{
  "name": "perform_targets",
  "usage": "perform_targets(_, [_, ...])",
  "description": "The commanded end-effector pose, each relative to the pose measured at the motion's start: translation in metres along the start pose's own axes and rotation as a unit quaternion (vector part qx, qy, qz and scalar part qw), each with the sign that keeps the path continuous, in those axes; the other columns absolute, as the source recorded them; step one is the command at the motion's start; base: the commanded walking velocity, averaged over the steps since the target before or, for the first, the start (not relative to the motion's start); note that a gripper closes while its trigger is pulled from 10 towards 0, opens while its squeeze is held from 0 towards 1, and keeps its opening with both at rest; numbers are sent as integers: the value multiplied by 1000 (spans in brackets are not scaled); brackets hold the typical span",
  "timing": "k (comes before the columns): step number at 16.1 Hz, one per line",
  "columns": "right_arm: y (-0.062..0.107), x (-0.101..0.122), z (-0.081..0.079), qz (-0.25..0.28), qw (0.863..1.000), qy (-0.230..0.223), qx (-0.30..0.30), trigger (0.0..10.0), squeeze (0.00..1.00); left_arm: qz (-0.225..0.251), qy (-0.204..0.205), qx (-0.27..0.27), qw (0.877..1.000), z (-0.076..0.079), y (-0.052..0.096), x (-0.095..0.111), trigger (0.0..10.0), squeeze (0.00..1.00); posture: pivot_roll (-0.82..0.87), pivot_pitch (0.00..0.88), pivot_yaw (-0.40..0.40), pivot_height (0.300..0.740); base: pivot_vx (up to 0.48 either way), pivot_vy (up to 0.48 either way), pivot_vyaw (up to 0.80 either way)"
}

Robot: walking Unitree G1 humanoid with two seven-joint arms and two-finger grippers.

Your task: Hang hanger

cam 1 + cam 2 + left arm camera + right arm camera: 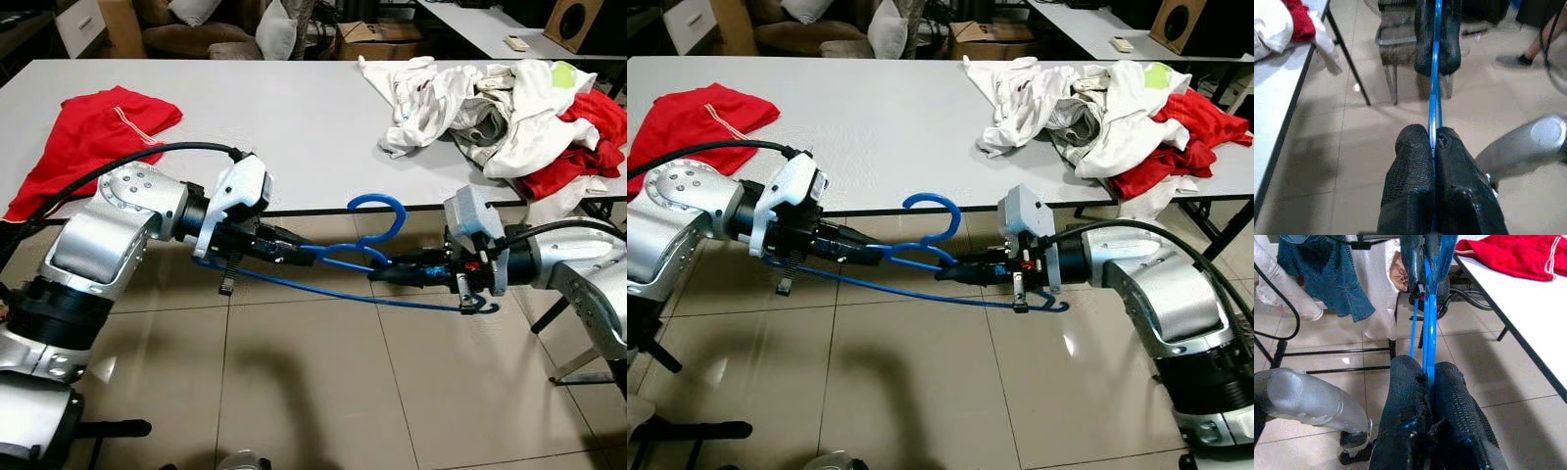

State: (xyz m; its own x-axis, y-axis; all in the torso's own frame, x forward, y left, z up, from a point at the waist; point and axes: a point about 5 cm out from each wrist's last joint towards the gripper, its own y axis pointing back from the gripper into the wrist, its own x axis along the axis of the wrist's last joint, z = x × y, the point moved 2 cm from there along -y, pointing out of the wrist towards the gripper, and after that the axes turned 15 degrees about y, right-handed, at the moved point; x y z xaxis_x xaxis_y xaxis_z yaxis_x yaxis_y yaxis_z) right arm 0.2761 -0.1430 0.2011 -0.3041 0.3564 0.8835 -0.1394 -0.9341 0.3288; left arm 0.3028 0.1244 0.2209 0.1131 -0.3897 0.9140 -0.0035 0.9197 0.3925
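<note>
A blue wire hanger hangs in the air in front of the white table, its hook curling up by the table edge. My left gripper is shut on the hanger's upper bar from the left. My right gripper is shut on it from the right, near the neck. The hanger's long lower bar runs between both wrists. In the left wrist view the black fingers pinch the blue wire. In the right wrist view the fingers clamp the blue hanger.
A red shirt lies on the table's left. A heap of white and red clothes sits at its right. Table legs stand at the right. A rack with hung clothes is seen in the right wrist view. A person's foot rests on the tiled floor.
</note>
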Motion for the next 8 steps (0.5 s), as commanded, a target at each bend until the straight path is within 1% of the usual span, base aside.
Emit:
perform_targets(1, [-1, 2, -4, 8, 1000, 1, 11, 0, 0, 55, -9, -10, 998, 1, 9, 14, 10000, 0, -148, 0, -9, 740, 0, 0, 0])
perform_targets(2, [-1, 1, -5, 7, 1000, -2, 9, 0, 0, 71, 0, -12, 997, 0, 11, 14, 10000, 1000, -148, 0, -9, 740, 0, 0, 0])
perform_targets(3, [0, -1, -7, 4, 1000, -6, 4, 0, 0, 89, 16, -13, 996, -1, 14, 11, 10000, 1000, -146, 0, -16, 740, 0, 0, 0])
perform_targets(4, [-1, -2, -7, 11, 1000, -10, -6, 0, 0, 100, 23, -12, 995, -1, 15, 8, 10000, 1000, -152, 0, -12, 740, 0, 0, 0])
perform_targets(5, [-1, -2, -8, 15, 1000, -13, -11, 0, 0, 104, 25, -12, 994, -1, 15, 8, 10000, 1000, -152, 0, -8, 740, 0, 0, 0])
perform_targets(6, [-2, -5, -14, 13, 1000, -17, -14, 0, 0, 117, 19, -7, 993, -2, 13, 7, 10000, 1000, -148, 0, -3, 740, 0, 0, 0])
perform_targets(8, [-3, -10, -18, 7, 1000, -21, -19, 0, 0, 134, 22, 6, 991, -5, 13, 7, 10000, 1000, -154, 0, -5, 740, 0, 0, 0])
